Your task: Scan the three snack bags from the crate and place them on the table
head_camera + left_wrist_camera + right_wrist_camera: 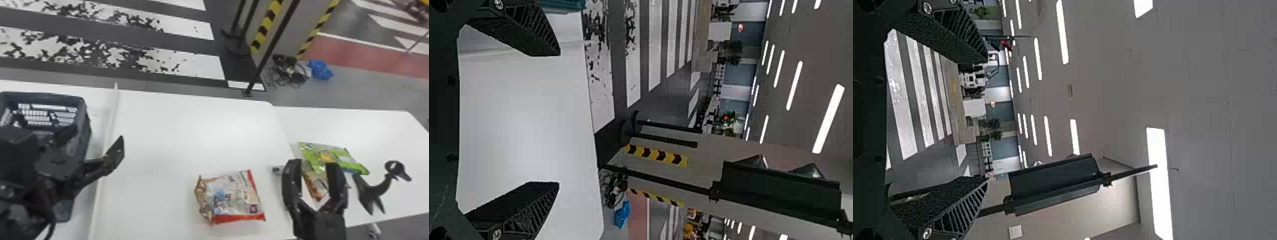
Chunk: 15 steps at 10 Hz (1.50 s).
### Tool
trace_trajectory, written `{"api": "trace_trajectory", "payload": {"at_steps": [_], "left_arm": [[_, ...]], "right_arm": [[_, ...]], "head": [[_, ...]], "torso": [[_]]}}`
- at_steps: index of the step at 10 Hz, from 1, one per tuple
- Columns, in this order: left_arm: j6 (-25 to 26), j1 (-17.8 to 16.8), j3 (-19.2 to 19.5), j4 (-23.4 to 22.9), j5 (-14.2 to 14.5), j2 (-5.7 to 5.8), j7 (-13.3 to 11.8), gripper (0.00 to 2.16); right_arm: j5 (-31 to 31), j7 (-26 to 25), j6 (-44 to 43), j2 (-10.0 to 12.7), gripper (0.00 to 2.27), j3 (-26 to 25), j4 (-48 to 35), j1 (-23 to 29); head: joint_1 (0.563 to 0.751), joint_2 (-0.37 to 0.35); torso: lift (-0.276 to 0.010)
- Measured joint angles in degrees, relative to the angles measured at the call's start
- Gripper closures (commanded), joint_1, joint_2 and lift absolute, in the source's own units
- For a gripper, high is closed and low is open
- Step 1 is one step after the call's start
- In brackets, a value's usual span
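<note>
The left gripper (93,143) is pointing forward beside the crate (83,118), its empty fingers spread wide. The right gripper (314,166) is pointing forward too, fingers apart and empty. The red-edged bag (236,198) is lying near the middle tabletop's (178,137) right edge; the green bag (346,158) and brown bag (314,183) are lying on the right tabletop (376,134).

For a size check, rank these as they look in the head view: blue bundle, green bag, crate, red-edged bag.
Crate, partly hidden
Red-edged bag
Green bag, partly hidden
Blue bundle, farther off on the floor
</note>
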Motion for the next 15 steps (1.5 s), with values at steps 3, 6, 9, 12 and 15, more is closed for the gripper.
{"api": "trace_trajectory", "payload": {"at_steps": [3,6,9,12,15], "left_arm": [[-0.51,7.07,9.43,-6.10,8.36,-1.27,-1.17,0.08],[0.69,11.44,14.87,-8.67,11.72,-2.39,-2.30,0.07],[1.83,13.09,19.03,-8.77,15.08,-3.49,-5.75,0.07],[4.19,13.26,22.20,-8.24,18.34,-4.23,-9.16,0.07],[5.43,13.33,21.85,-8.48,17.71,-4.68,-3.34,0.08]], "right_arm": [[-0.69,7.86,7.30,0.12,0.50,0.18,-1.26,0.93],[-2.88,17.43,21.83,0.41,2.10,0.77,-3.56,0.66],[-3.61,21.64,38.62,0.56,2.22,1.05,-7.72,1.85],[-3.19,20.26,37.75,2.31,2.22,-1.23,-1.23,1.03],[-4.30,17.95,34.39,3.08,2.22,-6.14,8.44,-1.31]], "head": [[0.695,-0.230],[0.695,-0.106],[0.695,-0.001],[0.695,-0.017],[0.695,-0.122]], "torso": [[-0.037],[-0.037],[-0.037],[-0.037],[-0.037]]}}
